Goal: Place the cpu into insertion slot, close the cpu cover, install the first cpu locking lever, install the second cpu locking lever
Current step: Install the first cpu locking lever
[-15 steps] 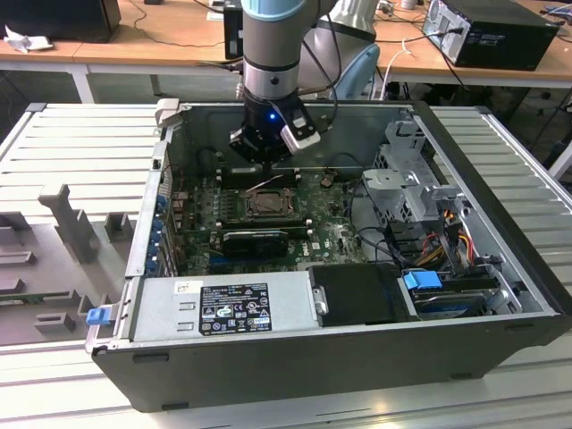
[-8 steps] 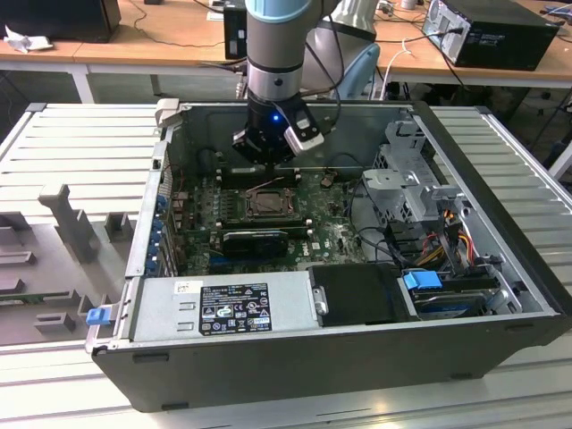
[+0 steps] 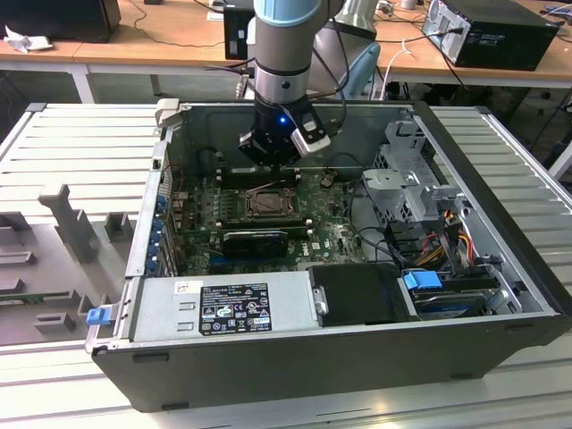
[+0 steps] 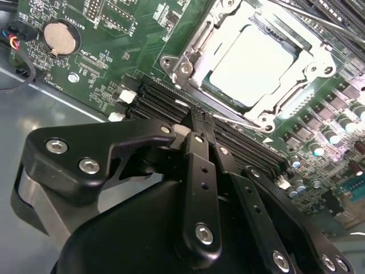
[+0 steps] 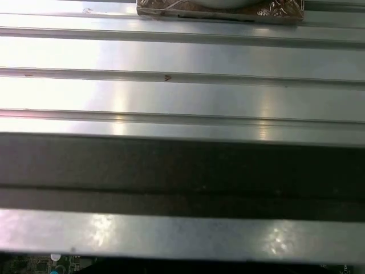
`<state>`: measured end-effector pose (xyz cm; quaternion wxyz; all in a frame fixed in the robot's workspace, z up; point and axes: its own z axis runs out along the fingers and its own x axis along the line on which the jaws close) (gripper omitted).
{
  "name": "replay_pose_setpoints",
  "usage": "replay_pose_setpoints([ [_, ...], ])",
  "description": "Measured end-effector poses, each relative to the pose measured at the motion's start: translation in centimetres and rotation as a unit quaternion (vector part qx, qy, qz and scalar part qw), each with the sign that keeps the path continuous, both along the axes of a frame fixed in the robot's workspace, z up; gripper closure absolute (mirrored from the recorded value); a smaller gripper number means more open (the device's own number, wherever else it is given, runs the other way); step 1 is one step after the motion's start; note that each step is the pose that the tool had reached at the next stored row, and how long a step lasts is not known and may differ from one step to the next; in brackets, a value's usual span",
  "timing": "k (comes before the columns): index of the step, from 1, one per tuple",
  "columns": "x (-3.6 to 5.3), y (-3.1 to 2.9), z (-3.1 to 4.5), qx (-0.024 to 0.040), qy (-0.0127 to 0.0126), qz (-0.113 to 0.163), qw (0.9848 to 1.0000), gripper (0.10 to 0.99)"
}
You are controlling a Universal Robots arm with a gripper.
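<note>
The cpu (image 4: pixel 251 63), with its pale silvery top, lies in the insertion slot (image 4: pixel 268 121) on the green motherboard (image 4: pixel 108 57). The grey cpu cover (image 4: pixel 197 54) lies flat around it as a frame. In the exterior view the insertion slot (image 3: pixel 268 202) sits inside the open computer case, just in front of my gripper (image 3: pixel 273 163). My gripper (image 4: pixel 201 119) is shut, its two narrow fingers pressed together. Its tips are at a thin metal locking lever (image 4: pixel 242 121) that runs along the slot's near edge. I cannot tell whether the rod is pinched.
The case walls (image 3: pixel 420 116) surround the work area. A power supply (image 3: pixel 223 308) lies at the front, and a drive cage (image 3: pixel 411 179) and cables (image 3: pixel 438 241) lie at the exterior view's right. Black memory slots (image 4: pixel 154 100) and a coin battery (image 4: pixel 59 35) flank the socket.
</note>
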<state>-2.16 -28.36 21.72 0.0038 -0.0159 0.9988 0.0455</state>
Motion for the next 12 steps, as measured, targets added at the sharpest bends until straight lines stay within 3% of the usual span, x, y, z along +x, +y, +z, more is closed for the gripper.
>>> replay_pose_setpoints([
  [12, 0.27, -0.06, -0.94, 0.0, 0.0, 0.0, 1.0, 0.98],
])
